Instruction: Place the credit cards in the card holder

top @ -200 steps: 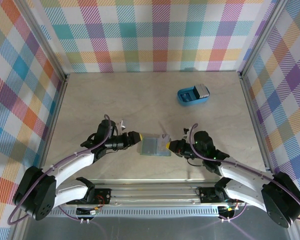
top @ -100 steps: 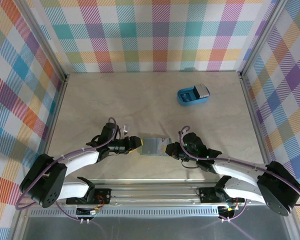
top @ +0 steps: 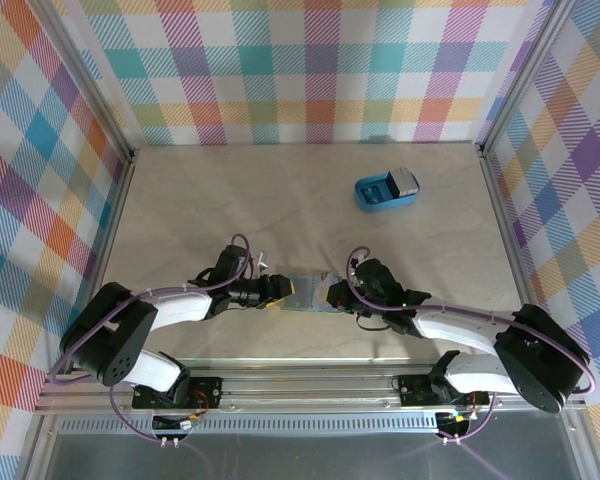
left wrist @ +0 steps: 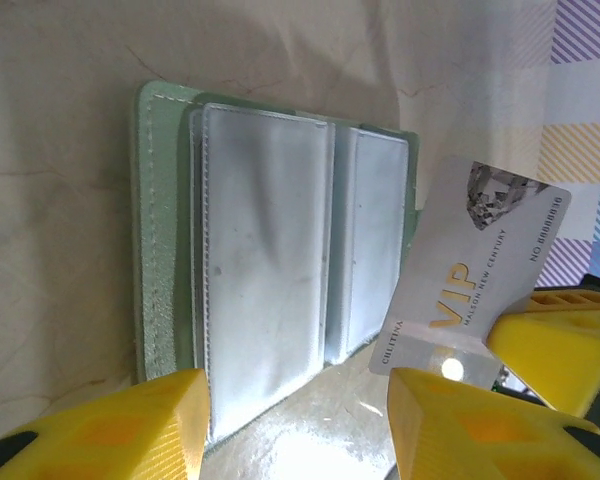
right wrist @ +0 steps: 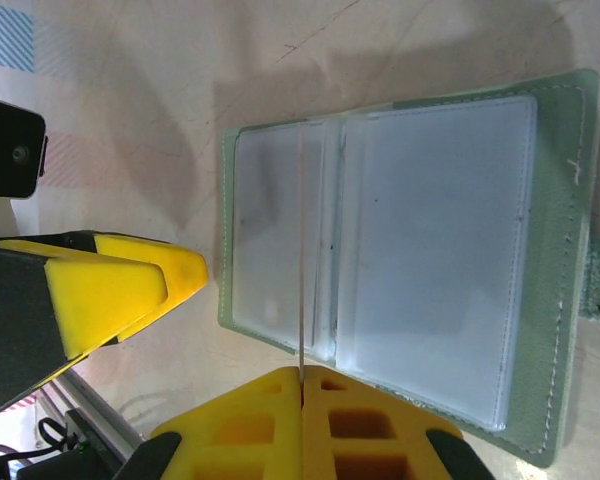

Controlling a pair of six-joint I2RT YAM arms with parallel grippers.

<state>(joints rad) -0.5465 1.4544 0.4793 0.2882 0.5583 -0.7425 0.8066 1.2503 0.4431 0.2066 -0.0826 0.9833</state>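
Note:
The sage-green card holder (top: 306, 290) lies open on the table between my two grippers, its clear sleeves facing up (left wrist: 265, 260) (right wrist: 430, 250). My right gripper (top: 332, 296) (right wrist: 302, 375) is shut on a grey-white credit card with gold "VIP" lettering (left wrist: 480, 270). In the right wrist view the card (right wrist: 302, 250) is edge-on, standing over the holder's sleeves near the fold. My left gripper (top: 283, 290) (left wrist: 295, 400) is open at the holder's opposite edge. Its yellow fingers (left wrist: 100, 425) straddle that edge without clamping it.
A bright blue tray (top: 385, 192) with more cards in it sits at the back right. Plaid walls enclose the table on three sides. A metal rail (top: 300, 385) runs along the near edge behind the arm bases.
Both grippers have closed in on the card holder from either side. The right one has lowered the card over the sleeves. The left jaws have narrowed slightly.

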